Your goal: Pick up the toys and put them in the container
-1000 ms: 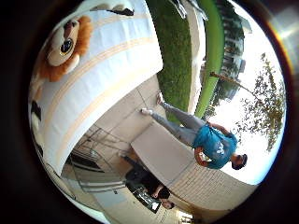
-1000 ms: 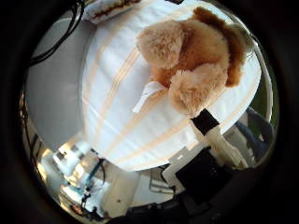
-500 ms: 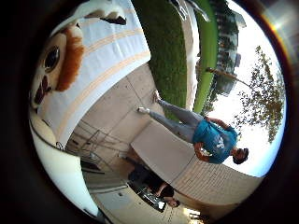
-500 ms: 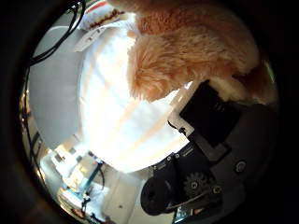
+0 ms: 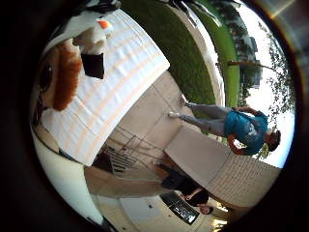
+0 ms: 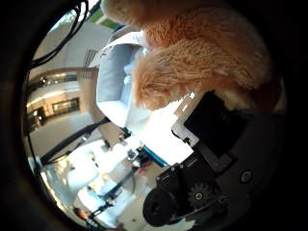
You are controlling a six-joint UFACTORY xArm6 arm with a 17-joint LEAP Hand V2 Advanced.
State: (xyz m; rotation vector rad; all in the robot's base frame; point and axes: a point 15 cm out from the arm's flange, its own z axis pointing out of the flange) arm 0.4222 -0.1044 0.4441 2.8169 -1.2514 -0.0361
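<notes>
Plush toy [image 6: 202,62] lies on the striped cloth [image 5: 120,87], close against the palm. Right hand [image 6: 211,159] apparently curls onto it; grasp unconfirmed. Risk: shallow purchase on fur, toy slipping during lift.

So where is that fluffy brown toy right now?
The fluffy toy sits right against the hand, close to the palm, over the white striped cloth.
</notes>
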